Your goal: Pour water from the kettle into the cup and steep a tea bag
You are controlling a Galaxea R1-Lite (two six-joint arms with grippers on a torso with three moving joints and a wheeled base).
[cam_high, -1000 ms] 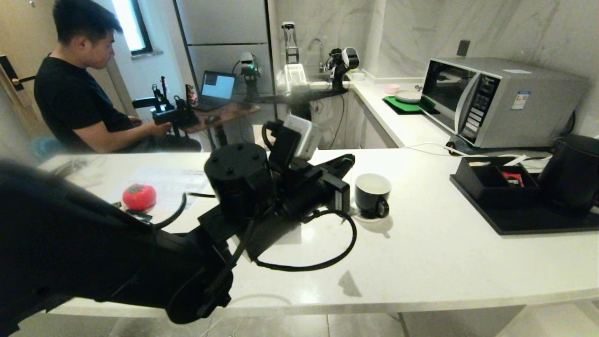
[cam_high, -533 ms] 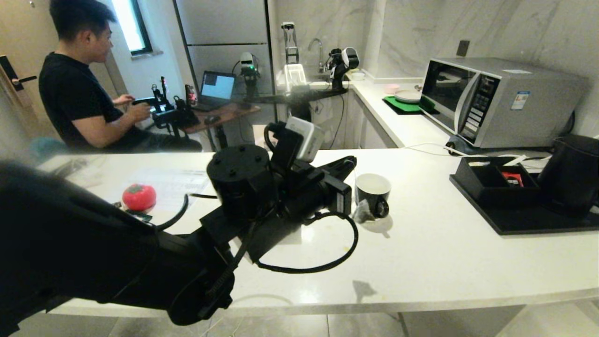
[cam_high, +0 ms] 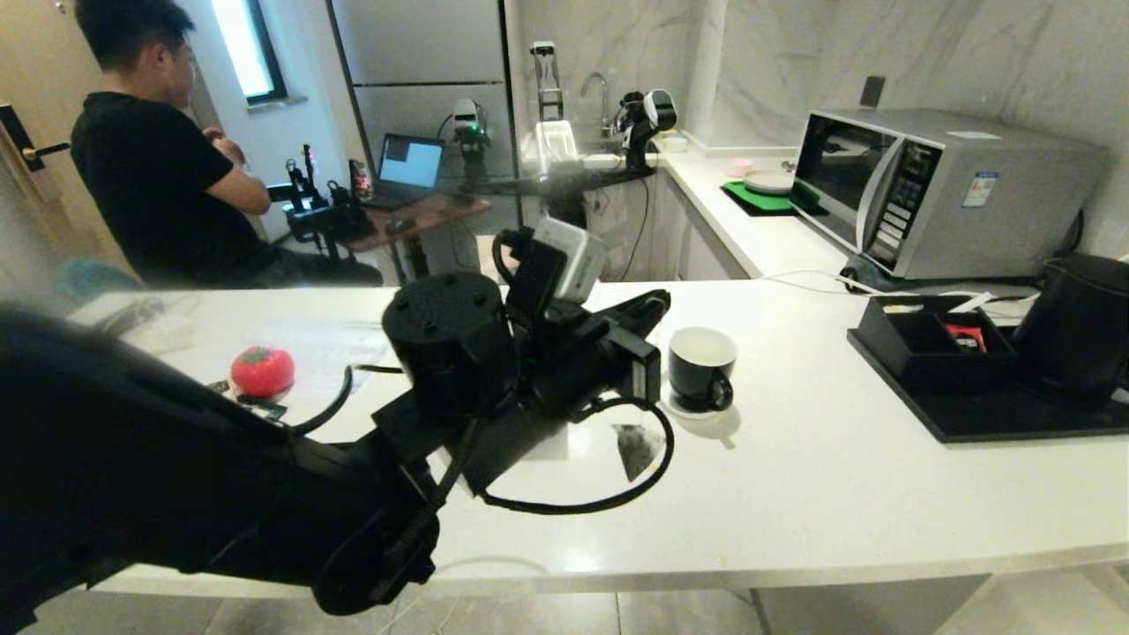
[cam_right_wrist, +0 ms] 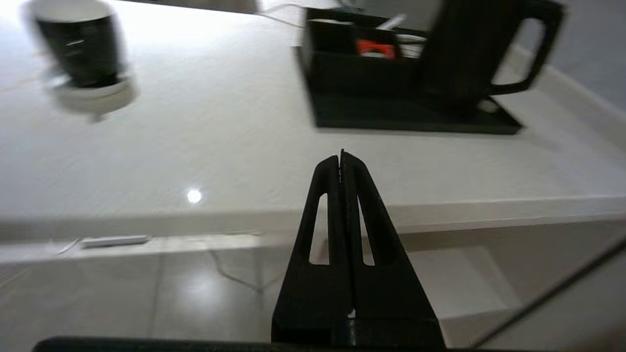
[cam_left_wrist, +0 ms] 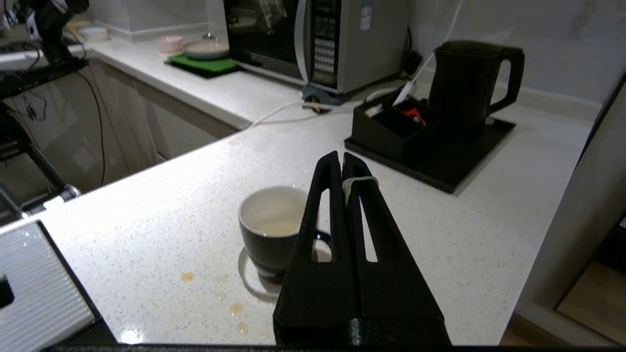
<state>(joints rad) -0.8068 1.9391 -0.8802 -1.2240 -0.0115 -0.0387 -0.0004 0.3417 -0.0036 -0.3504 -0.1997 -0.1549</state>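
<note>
The black cup [cam_high: 701,362] [cam_left_wrist: 269,230] stands on its white saucer [cam_left_wrist: 254,283] mid-counter, with pale liquid inside. My left gripper [cam_high: 657,304] [cam_left_wrist: 341,156] hovers level just left of the cup, shut. A white string [cam_left_wrist: 359,181] loops over one finger and runs into the closed jaws. Below the gripper, the tea bag [cam_high: 635,445] hangs outside the cup, to its left front. The black kettle [cam_high: 1080,326] [cam_left_wrist: 464,78] stands on a black tray at the far right. My right gripper [cam_right_wrist: 341,156] is shut and empty, low at the counter's near edge and outside the head view.
A black box of sachets [cam_high: 935,348] shares the black tray [cam_high: 1014,423] with the kettle. A microwave [cam_high: 944,190] stands behind them. A red tomato-shaped object [cam_high: 262,370] lies at the left. Tea drops [cam_left_wrist: 188,277] dot the counter. A person [cam_high: 159,176] sits at the back left.
The tea bag has swung from beside the cup's handle toward the left front. The left arm has kept still. The person has raised their arms.
</note>
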